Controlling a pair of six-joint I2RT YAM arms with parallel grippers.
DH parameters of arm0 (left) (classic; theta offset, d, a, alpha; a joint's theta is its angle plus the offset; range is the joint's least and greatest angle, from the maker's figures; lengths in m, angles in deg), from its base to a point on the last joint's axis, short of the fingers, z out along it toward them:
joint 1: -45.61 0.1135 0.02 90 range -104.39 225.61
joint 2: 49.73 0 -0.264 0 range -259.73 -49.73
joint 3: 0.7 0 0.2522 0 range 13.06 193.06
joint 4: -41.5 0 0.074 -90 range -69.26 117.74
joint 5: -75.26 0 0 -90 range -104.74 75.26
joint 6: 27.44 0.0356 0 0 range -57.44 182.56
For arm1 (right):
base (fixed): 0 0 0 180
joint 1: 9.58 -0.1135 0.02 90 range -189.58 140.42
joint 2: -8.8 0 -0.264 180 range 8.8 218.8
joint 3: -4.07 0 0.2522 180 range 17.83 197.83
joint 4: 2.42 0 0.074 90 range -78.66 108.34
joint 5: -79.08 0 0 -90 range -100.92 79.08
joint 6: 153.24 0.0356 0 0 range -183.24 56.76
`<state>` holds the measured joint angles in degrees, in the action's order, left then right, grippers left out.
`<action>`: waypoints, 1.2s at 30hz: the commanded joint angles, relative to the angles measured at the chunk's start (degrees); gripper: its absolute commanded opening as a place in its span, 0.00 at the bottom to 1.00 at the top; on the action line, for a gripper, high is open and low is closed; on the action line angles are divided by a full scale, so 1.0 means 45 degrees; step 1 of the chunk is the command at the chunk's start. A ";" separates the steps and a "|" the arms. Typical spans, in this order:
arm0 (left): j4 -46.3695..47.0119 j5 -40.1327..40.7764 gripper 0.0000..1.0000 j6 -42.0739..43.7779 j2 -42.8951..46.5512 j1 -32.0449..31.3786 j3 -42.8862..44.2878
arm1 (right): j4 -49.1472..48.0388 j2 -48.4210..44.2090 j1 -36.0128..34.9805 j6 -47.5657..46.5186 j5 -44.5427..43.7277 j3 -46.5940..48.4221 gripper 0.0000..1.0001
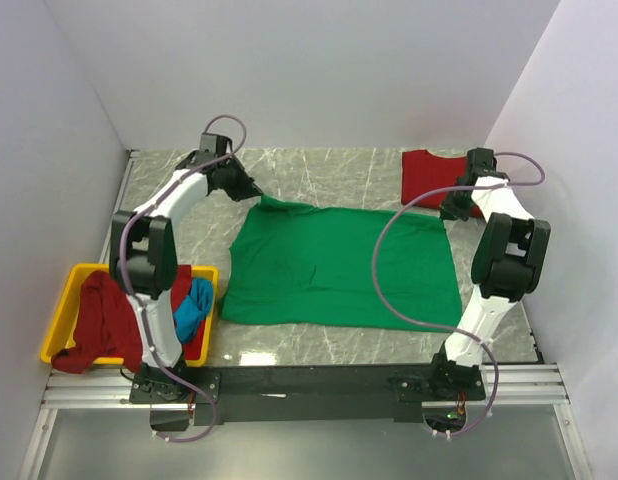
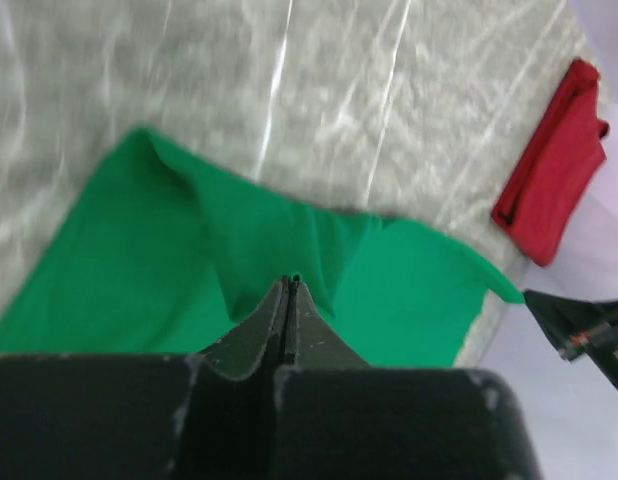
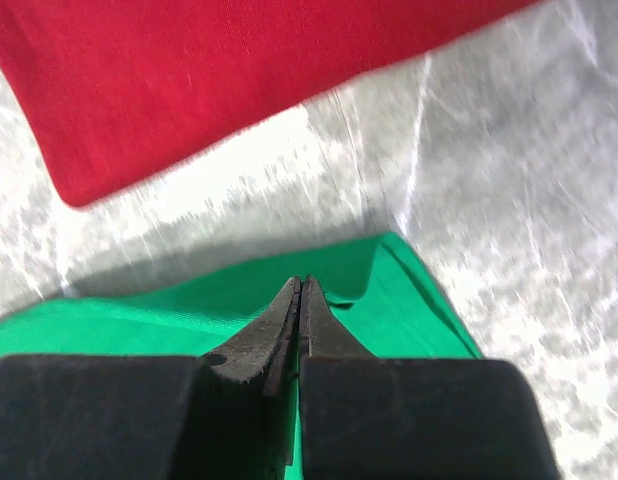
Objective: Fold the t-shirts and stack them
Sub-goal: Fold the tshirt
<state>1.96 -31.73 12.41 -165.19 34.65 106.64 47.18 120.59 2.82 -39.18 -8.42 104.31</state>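
At far edge: left gripper (image 2: 289, 287) and right gripper (image 3: 301, 287) are pinching green t-shirt (image 1: 339, 265) corners, jaws clamped on cloth.
Next: probably drawing both corners evenly nearward.

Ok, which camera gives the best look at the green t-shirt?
Top external: the green t-shirt lies spread flat, nearly its whole outline in view. The left wrist view shows only part of it, ridged up at the shut left gripper; the right wrist view shows just one corner at the shut right gripper.

We see a green shirt (image 1: 339, 270) spread flat mid-frame. A red shirt (image 1: 427, 175) lies folded upper right, crumpled shirts (image 1: 107, 322) lower left.
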 commanded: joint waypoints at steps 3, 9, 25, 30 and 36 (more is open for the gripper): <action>0.0279 -0.0365 0.00 -0.0789 0.2394 -0.0064 -0.1731 | -0.0268 -0.1695 -0.0042 -0.0482 -0.0399 -0.0954 0.00; 0.0299 -0.0501 0.00 -0.1159 0.4190 -0.0142 -0.3840 | -0.0151 -0.2808 -0.0042 -0.0540 -0.0865 -0.2145 0.00; 0.0495 -0.0189 0.00 -0.2351 0.8663 -0.0220 -0.7845 | 0.0903 -0.4724 -0.0061 -0.0306 -0.2313 -0.4196 0.00; 0.0260 -0.0227 0.00 -0.2390 0.9309 -0.0220 -0.8586 | 0.1294 -0.4919 -0.0061 -0.0014 -0.2587 -0.4665 0.00; -0.0071 -0.0071 0.00 -0.2293 1.0012 -0.0259 -0.9095 | 0.1451 -0.5251 -0.0042 0.0416 -0.2802 -0.5465 0.00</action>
<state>2.20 -32.78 2.25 -122.64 33.78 66.36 52.55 99.98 2.78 -38.97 -18.69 81.49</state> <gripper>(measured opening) 0.012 0.007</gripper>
